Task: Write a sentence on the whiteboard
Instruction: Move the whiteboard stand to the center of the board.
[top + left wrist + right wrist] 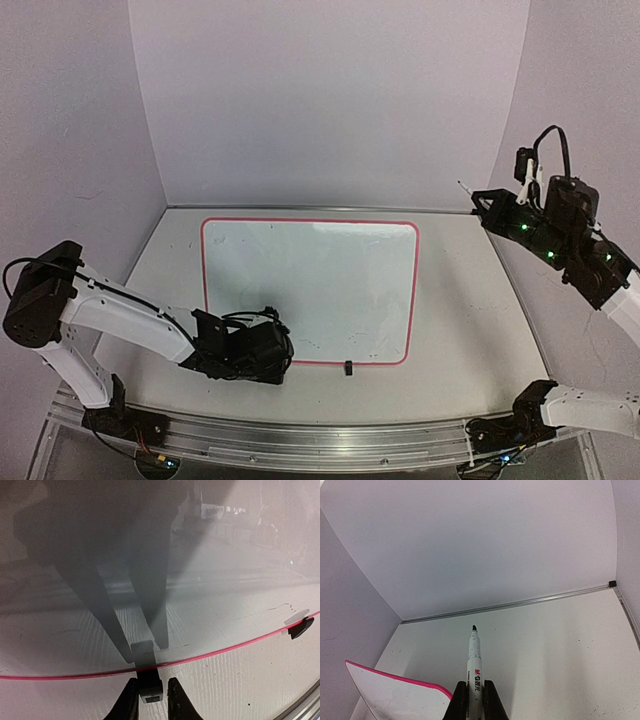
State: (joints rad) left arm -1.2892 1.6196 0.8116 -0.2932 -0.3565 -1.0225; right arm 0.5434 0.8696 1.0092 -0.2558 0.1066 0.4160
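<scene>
top view, whiteboard: the whiteboard [310, 290] lies flat on the table [470, 330], between the two arms and within reach of both.
top view, sentence: no lettering shows on the board face, so I judge the writing not yet begun.
top view, left arm: the left gripper [268, 360] sits low at the board's near-left edge, probably to steady the board against the push of a pen.
top view, right arm: the right gripper [484, 204] is raised well off to the board's far-right, carrying a marker [465, 190] clear of the surface.
left wrist view, hold point: the fingers [129, 702] flank a black clip foot [150, 690] at the red-pink rim [225, 646]; this foot gives more to grip than the thin rim.
left wrist view, jaws: drawn narrow around the foot, but I cannot tell whether they press on it or only bracket it.
left wrist view, second foot [301, 628]: sits further along the same edge, untouched.
right wrist view, tool: the jaws are clamped on the marker's barrel, tip uncapped and pointing out past the fingers, ready to be pressed down like a pen.
right wrist view, board: one rounded corner shows at lower left, apart from the tip.
next move, judged: bring the tip over the board's upper-left area before lowering it.
</scene>
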